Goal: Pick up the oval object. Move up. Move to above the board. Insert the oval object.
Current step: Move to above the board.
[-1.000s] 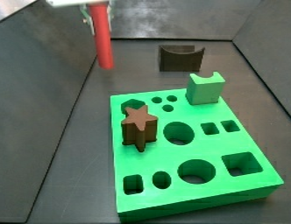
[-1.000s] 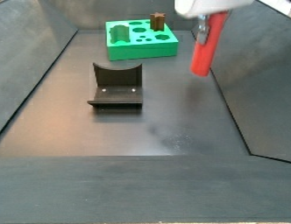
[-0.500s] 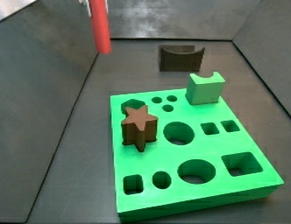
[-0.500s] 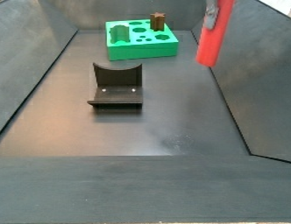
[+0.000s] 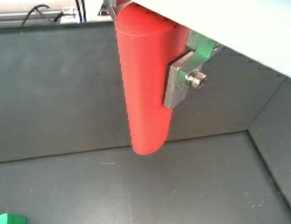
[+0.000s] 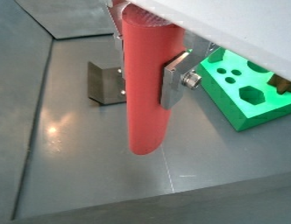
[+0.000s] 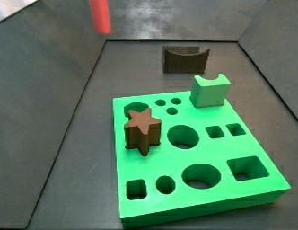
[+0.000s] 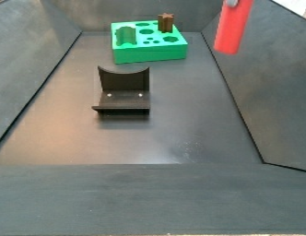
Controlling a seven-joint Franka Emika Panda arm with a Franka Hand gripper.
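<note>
- Dark grey floor far below; the board lies well apart.
- My gripper pinches the oval object, hanging upright.
- Risk: peg tilts, jams at hole's rim.

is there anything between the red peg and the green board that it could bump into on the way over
Nothing visible blocks the way. The pincer holds the oval object high above the floor, clear of the fixture. On the board itself, the brown star block and the small green block stand upright, so the descent should steer clear of them.
</note>
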